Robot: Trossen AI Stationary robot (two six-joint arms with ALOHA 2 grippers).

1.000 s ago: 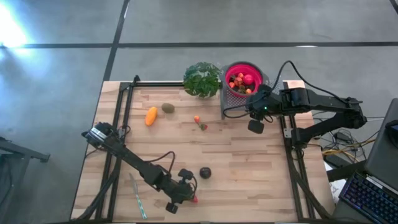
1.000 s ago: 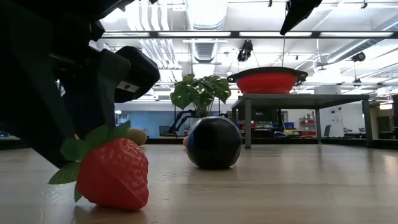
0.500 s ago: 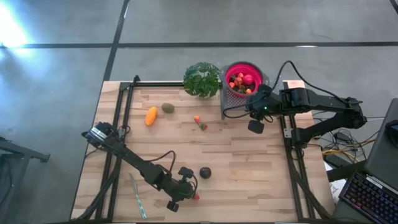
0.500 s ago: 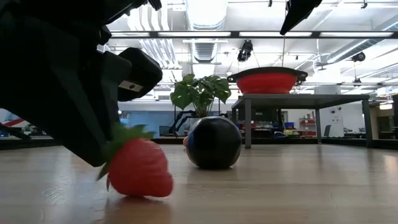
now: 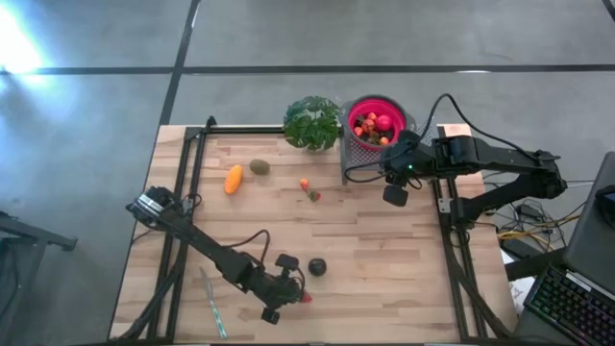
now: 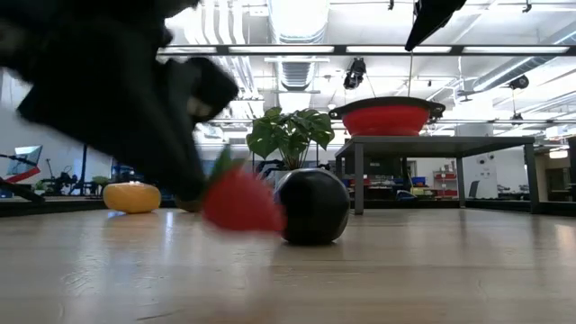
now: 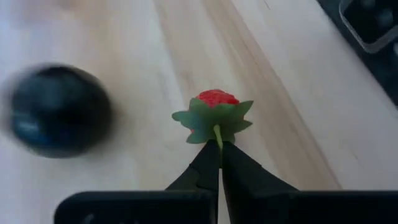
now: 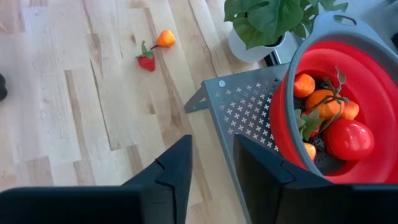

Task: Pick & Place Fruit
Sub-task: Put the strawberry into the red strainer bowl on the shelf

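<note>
My left gripper (image 5: 296, 297) is near the table's near edge, shut on a red strawberry (image 7: 214, 98) with a green leaf crown; the low view shows this strawberry (image 6: 241, 200) blurred. A dark round fruit (image 5: 316, 267) sits on the table just beyond it. The yellow-orange piece (image 5: 233, 179), the kiwi (image 5: 259, 166), and a small strawberry with an orange ball (image 5: 309, 189) lie farther back. My right gripper (image 8: 211, 171) is open above the table's right side, beside the red bowl (image 5: 357, 106), which holds several fruits. My left gripper pinches the strawberry's thin green stem (image 7: 217, 132) between its two fingertips (image 7: 207, 163), just behind the leaf crown. The fingers slant down from the table's left. The strawberry is lifted clear of the table, its red tip pointing away from the fingers.
A leafy green plant (image 5: 312, 122) stands at the far edge, left of the bowl. The bowl sits on a perforated grey metal stand (image 8: 249, 112). A thin pale stick (image 5: 212, 302) lies near the near left corner. Bare wood stretches across the table's middle and right.
My left gripper has risen and moved a little toward the dark round fruit. The strawberry, which lay on the table a second ago, has come up clear of the wood, now level with the dark fruit in the low view.
</note>
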